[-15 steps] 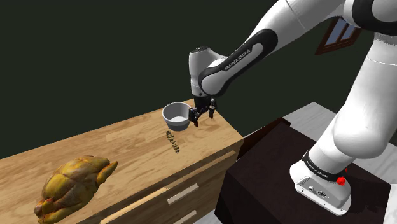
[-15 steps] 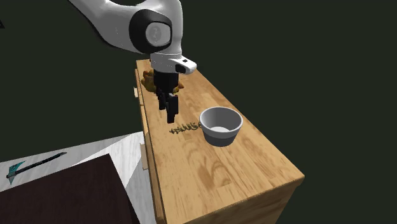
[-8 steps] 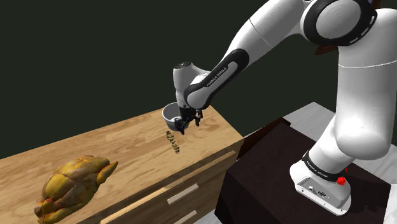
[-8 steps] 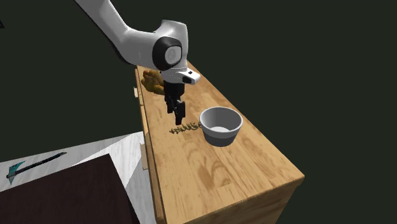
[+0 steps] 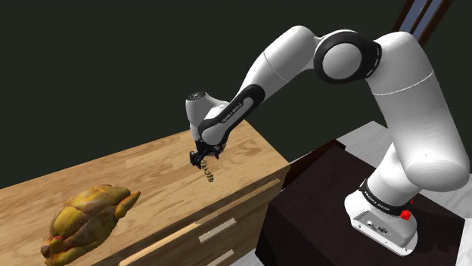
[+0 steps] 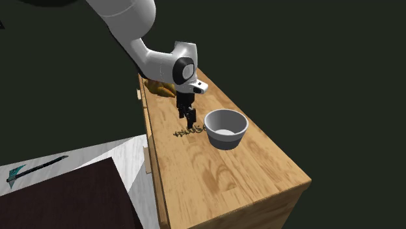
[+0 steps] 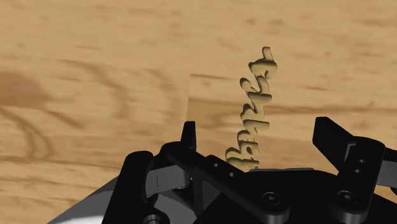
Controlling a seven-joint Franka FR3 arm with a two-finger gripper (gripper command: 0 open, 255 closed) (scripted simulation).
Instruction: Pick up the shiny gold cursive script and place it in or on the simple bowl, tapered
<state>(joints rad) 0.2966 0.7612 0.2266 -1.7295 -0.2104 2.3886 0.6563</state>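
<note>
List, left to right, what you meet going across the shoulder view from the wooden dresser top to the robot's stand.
Roast chicken → gold cursive script → dark stand box → white arm base.

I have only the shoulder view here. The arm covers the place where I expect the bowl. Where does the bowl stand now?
Observer: In the second exterior view the grey bowl stands upright on the wooden dresser, close beside the gold cursive script, on that view's right.
Operator: Is something inside it?
Observer: No, its inside shows bare.
Operator: Are the fingers open?
Observer: Yes. In the wrist view the gripper is open, and the script lies between its fingers; neither touches it.
</note>
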